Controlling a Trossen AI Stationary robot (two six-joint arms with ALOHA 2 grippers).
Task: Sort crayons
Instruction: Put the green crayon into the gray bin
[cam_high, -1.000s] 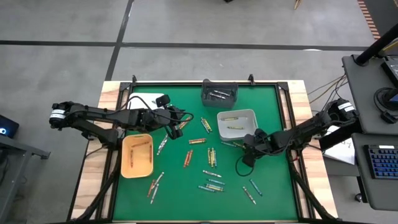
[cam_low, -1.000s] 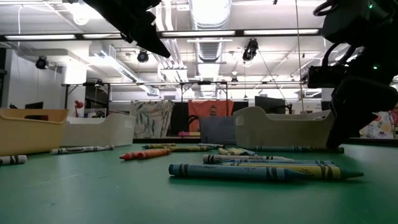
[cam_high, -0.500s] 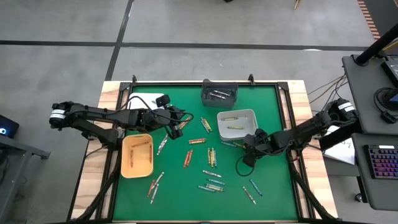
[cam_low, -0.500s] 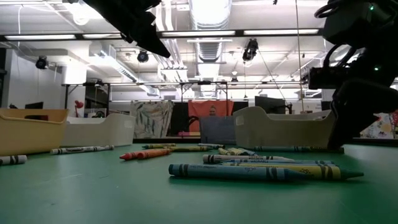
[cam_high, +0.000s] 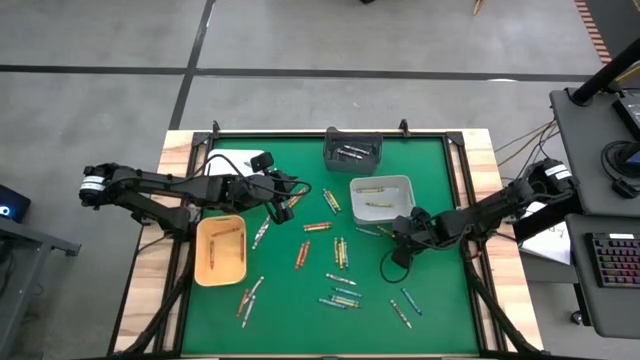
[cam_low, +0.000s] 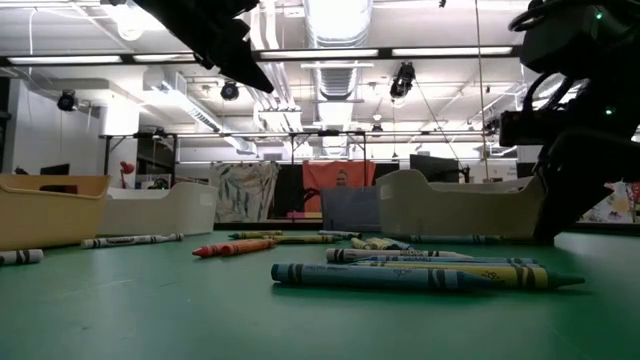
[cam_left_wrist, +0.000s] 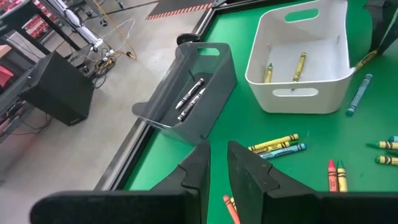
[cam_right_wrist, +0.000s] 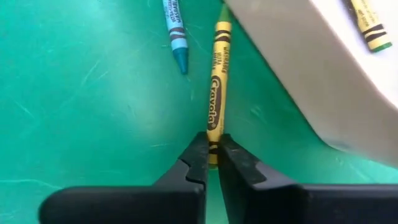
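Several crayons (cam_high: 340, 252) lie scattered on the green mat. My right gripper (cam_right_wrist: 212, 152) is down at the mat by the white bin's near left corner (cam_high: 356, 215), shut at a yellow crayon (cam_right_wrist: 216, 87) that runs along the bin wall (cam_right_wrist: 311, 68). A blue crayon (cam_right_wrist: 176, 34) lies beside it. My left gripper (cam_high: 292, 193) hangs well above the mat left of centre. Its fingers (cam_left_wrist: 199, 165) stand a narrow gap apart with nothing between the tips. My right gripper has nothing between its two fingertips, which are at the yellow crayon's near end (cam_right_wrist: 212, 138). The fingers come in low from the table's right side, and the crayon sticks out ahead in line with them. I cannot tell whether the crayon lies on the mat or is just off it.
A grey bin (cam_high: 352, 150) with grey-white crayons stands at the far edge. The white bin (cam_left_wrist: 298, 93) holds yellow crayons. A tan tray (cam_high: 221, 250) with red-orange crayons sits at the left, with a white tray (cam_high: 232, 158) behind it. Crayons cluster at the mat's near middle (cam_high: 345, 295).
My right gripper has edged a little toward the table's right edge, staying low at the mat.
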